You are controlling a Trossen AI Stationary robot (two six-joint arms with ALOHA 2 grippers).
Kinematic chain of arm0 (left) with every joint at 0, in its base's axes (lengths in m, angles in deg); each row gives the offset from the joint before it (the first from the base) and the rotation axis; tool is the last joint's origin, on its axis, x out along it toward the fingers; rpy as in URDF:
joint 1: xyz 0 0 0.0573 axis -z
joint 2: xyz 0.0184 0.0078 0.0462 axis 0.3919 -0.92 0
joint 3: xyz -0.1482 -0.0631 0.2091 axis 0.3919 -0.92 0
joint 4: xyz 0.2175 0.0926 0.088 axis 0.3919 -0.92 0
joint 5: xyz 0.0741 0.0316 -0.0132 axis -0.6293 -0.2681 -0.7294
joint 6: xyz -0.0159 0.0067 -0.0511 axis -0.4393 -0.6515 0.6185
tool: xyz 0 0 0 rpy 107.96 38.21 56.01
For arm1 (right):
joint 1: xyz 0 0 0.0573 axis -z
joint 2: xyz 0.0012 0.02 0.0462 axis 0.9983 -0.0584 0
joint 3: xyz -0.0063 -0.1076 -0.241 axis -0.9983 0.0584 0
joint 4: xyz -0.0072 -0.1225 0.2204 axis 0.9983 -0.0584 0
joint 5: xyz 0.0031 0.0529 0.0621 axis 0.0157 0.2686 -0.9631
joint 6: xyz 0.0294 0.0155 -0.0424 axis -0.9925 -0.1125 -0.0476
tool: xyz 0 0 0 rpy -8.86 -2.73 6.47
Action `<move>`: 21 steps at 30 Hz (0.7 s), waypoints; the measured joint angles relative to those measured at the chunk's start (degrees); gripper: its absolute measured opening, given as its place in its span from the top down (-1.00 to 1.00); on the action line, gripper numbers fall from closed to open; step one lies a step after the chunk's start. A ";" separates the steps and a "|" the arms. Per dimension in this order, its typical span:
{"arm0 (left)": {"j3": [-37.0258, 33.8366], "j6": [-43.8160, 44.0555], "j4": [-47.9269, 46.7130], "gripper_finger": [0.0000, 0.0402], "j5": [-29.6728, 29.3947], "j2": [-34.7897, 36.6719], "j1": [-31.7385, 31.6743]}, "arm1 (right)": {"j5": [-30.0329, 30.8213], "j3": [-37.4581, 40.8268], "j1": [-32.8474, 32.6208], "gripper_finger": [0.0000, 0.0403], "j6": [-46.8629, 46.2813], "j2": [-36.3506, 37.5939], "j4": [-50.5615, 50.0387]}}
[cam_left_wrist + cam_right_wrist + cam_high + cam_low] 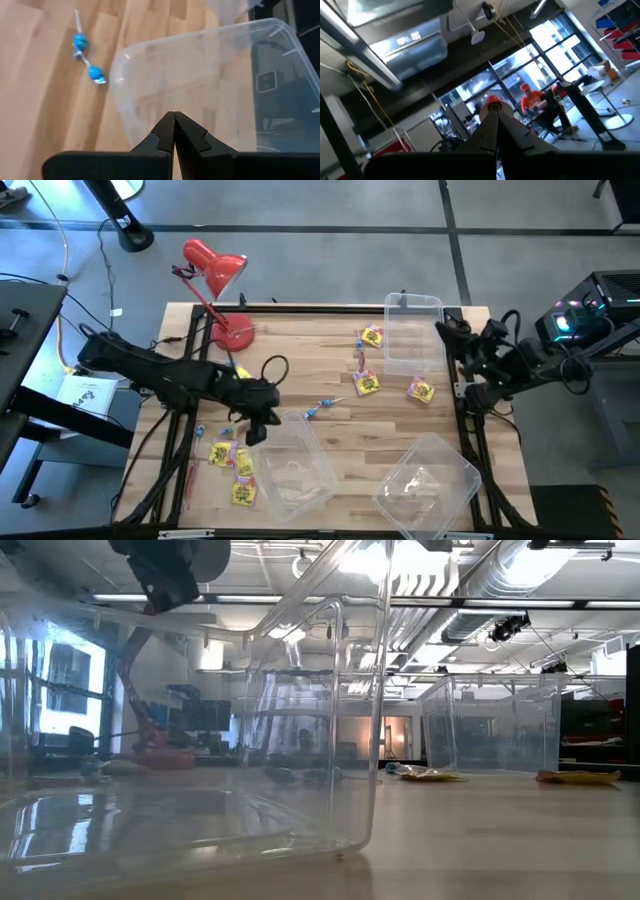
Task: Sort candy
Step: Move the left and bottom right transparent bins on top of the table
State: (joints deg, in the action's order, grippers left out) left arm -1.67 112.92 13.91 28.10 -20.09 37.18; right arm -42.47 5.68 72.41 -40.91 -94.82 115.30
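Observation:
Candy lies scattered on the wooden table. Yellow packets (pixel 366 383) (pixel 421 390) (pixel 372 337) sit near the far bin, and more yellow packets (pixel 222 452) (pixel 242 493) lie left of the near-left bin. Two blue-wrapped pieces on sticks (pixel 320 408) (pixel 95 74) rest mid-table, and another one (pixel 200 430) lies at the left. Slim red sticks (pixel 190 475) lie near the left edge. My left gripper (pixel 258 425) (pixel 174 120) is shut with nothing visible between its fingers. It hovers over the far-left corner of the near-left clear bin (pixel 210 95). My right gripper (pixel 495 117) is shut, moving high over the table's right edge (pixel 455 335), pointing into the room.
Three clear plastic bins: one at the far right (pixel 413 335), one near left (pixel 295 465), one tilted near right (pixel 427 483). A red desk lamp (pixel 215 270) stands at the far-left corner with its base (pixel 238 335) on the table. Bare wood lies mid-table between the bins.

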 joint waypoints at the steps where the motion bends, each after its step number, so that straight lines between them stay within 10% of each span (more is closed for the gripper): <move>1: -0.09 1.08 -0.57 1.00 1.16 -0.99 -0.34 | -0.01 -0.85 0.00 1.00 -0.25 -1.05 -0.63; 8: -0.08 3.19 -2.01 1.00 8.73 -5.64 -3.24 | 0.42 -4.56 0.02 1.00 0.64 -5.97 -3.10; 21: -0.06 -9.68 -14.26 1.00 0.73 -6.11 -17.75 | 2.27 -4.82 0.02 1.00 0.66 -7.02 -3.67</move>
State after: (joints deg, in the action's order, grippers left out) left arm -1.73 103.24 -0.35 28.82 -26.20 19.44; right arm -40.20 0.86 72.43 -40.25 -101.84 111.62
